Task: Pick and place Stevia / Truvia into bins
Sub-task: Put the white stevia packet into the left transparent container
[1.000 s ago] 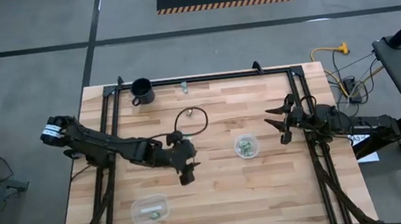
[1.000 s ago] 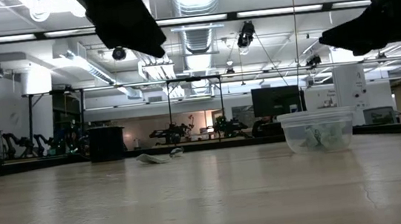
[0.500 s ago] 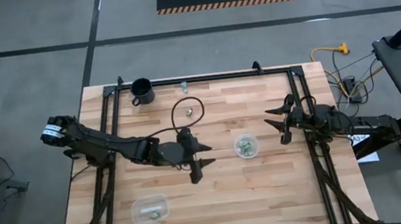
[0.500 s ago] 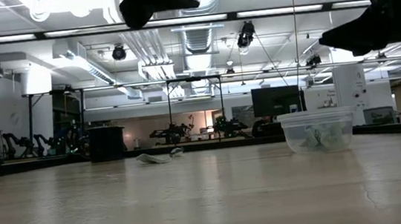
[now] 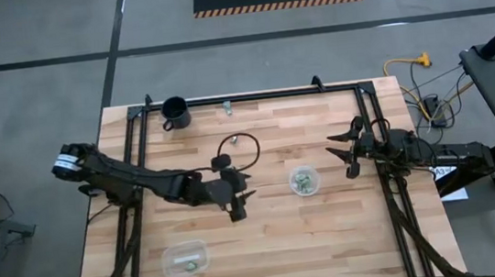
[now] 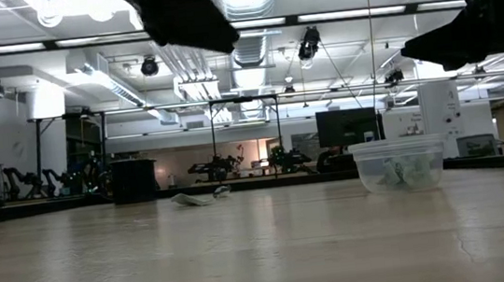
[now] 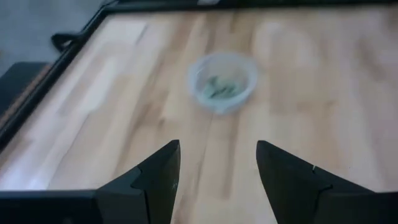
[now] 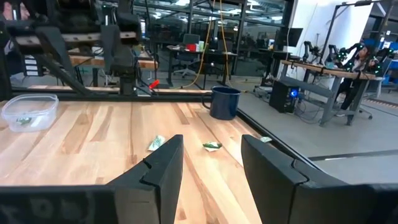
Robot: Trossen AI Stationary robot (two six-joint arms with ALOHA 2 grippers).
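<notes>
The loose packets lie behind the cup (image 5: pixel 305 182), toward the far edge of the table: one packet (image 5: pixel 232 141) is well behind it and to its left, another (image 5: pixel 227 109) is farther the same way, at the table's far edge. The cup itself already holds some packets, and so does the tub (image 5: pixel 185 257), which stands well to the cup's left and nearer the front. The left gripper (image 5: pixel 237 210) hangs above the table just left of the cup; half a second ago it reached a little closer to the cup, and now it has drawn back. Its fingers (image 7: pixel 163 168) stand apart with nothing between them. I judge that its next job is to fetch a packet. The right gripper (image 5: pixel 341 154) waits to the cup's right, fingers also apart and empty.
</notes>
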